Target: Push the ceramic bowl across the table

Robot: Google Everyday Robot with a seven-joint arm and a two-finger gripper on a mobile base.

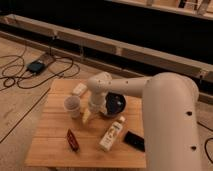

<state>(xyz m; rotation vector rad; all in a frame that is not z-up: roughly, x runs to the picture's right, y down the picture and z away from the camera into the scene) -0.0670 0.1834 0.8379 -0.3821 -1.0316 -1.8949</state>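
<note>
The ceramic bowl [116, 104] is wide, dark and glossy, and sits right of the middle of the light-wood table [55, 145]. My white arm reaches in from the right and bends down over the bowl's left side. My gripper [97, 108] hangs at the bowl's left rim, between the bowl and a pale cup [73, 106]. The wrist covers the bowl's left part, so I cannot tell whether the gripper touches it.
A small white object [79, 90] lies behind the cup. A red packet [73, 140], a white bottle on its side [112, 134] and a black flat object [134, 140] lie toward the front. Cables and a box [36, 66] are on the floor at left.
</note>
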